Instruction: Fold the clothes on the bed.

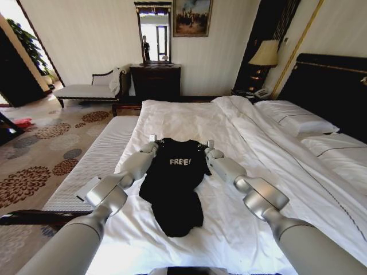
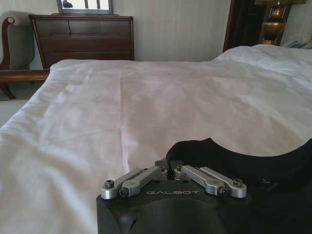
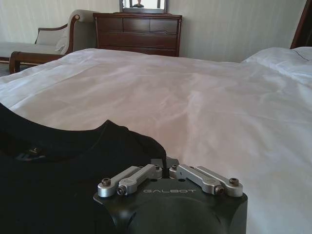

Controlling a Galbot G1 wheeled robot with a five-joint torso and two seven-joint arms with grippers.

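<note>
Both pincers pinch closed on the black T-shirt — left gripper and right gripper at its far shoulders, its length running back toward the robot on the bed.

You're looking at white "FREE!" lettering across the chest of the black T-shirt, plain to read in the head view. On the left wrist view you've got "GALBOT" printed in pale letters on the dark body of the left gripper, just behind the silver linkage bars. The right wrist view gives you the same "GALBOT" mark on the dark body of the right gripper, and that's every word you can read here.
</note>
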